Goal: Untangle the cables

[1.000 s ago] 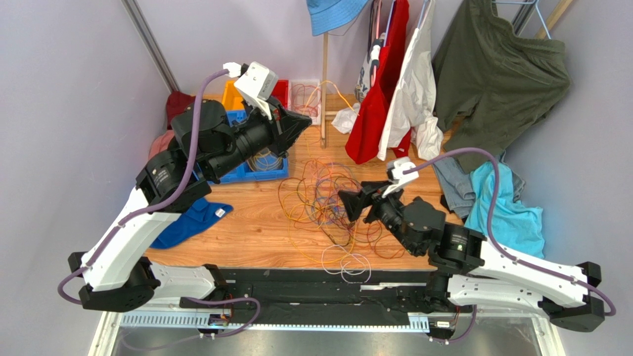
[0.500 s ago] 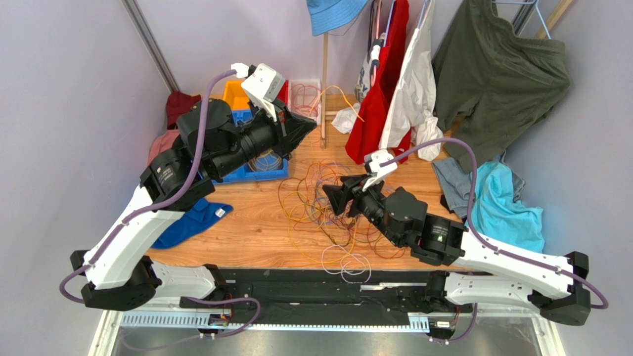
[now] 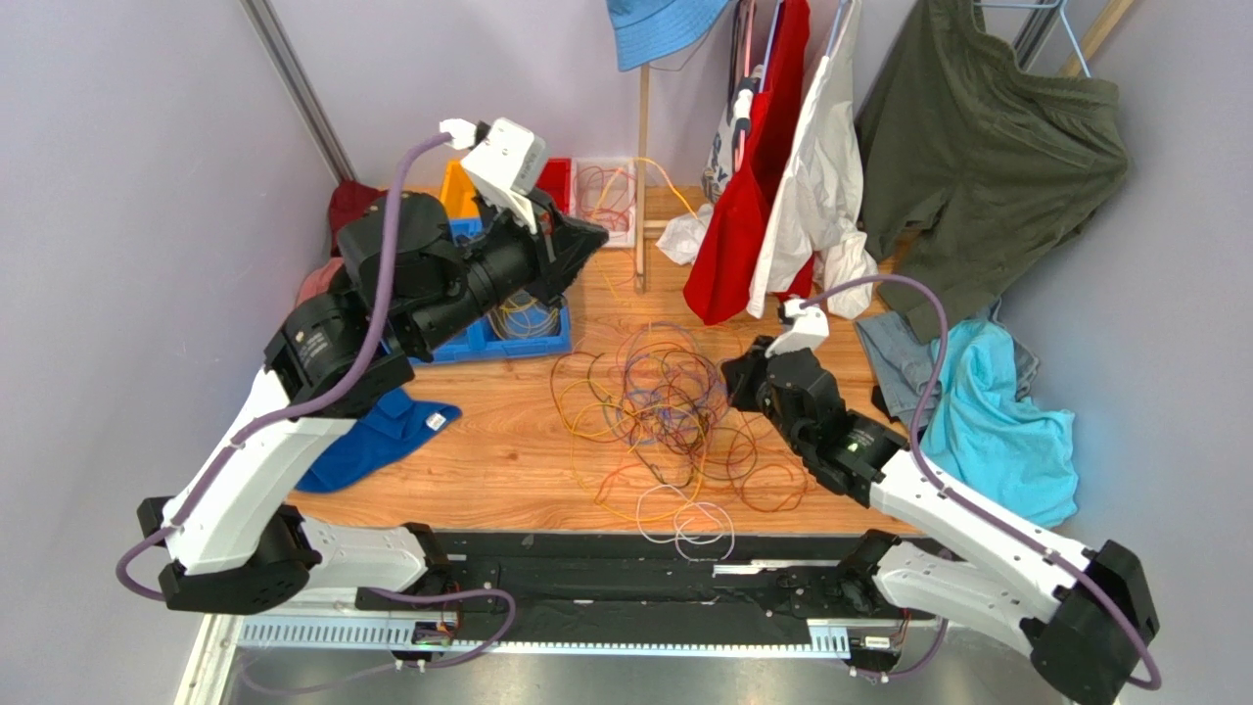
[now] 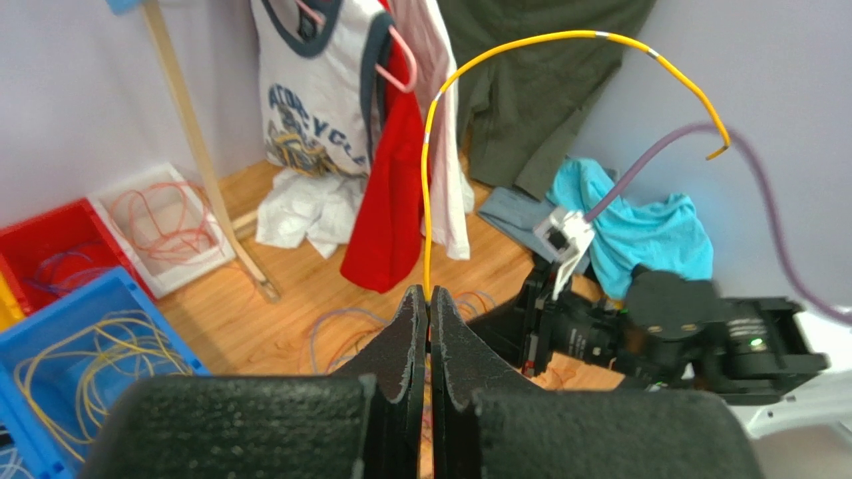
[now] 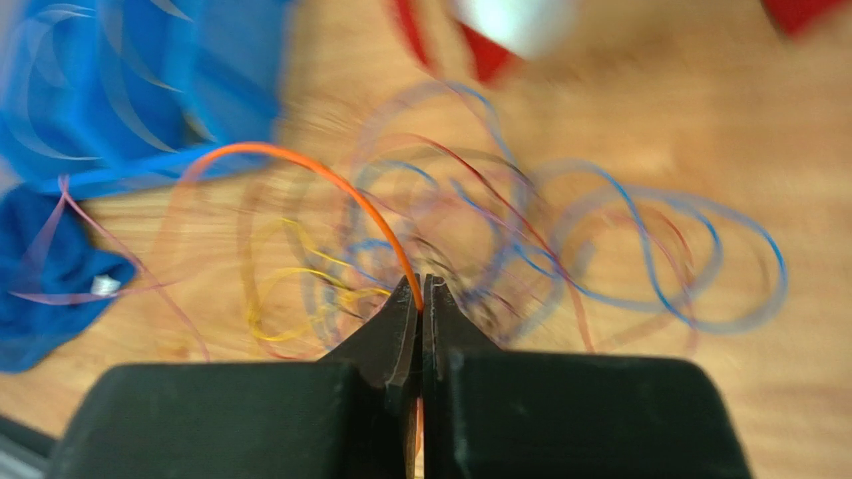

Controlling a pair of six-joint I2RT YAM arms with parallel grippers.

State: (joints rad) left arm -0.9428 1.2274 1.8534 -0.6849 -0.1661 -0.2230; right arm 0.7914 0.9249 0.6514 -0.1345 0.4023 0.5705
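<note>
- Cables (image 3: pixel 669 404) lie in a loose tangle of orange, yellow, purple, red and brown loops on the middle of the wooden table (image 3: pixel 500 456). A white loop (image 3: pixel 691 517) lies nearest the front edge.
- Right gripper (image 3: pixel 736 379) sits low at the right edge of the tangle. Its wrist view shows the jaws clenched on an orange cable (image 5: pixel 330 185), which arcs up and to the left out of the blurred heap.
- A blue cloth (image 3: pixel 375 441) lies at the table's left edge, apart from the tangle.
- Left gripper (image 3: pixel 596 235) is raised above the far left part of the table, near a blue bin (image 3: pixel 508 345). Its jaws are pinched on a yellow cable (image 4: pixel 470 70), which rises straight from the tips, curves over to the right and ends free in the air.
- The blue bin holds yellow cables, and a white tray (image 3: pixel 606 184) behind it holds thin orange-red loops.
- A wooden pole (image 3: pixel 643 176) stands just right of the tray.
- A red garment (image 3: pixel 750 191) and a dark green pair of shorts hang at the back.
</note>
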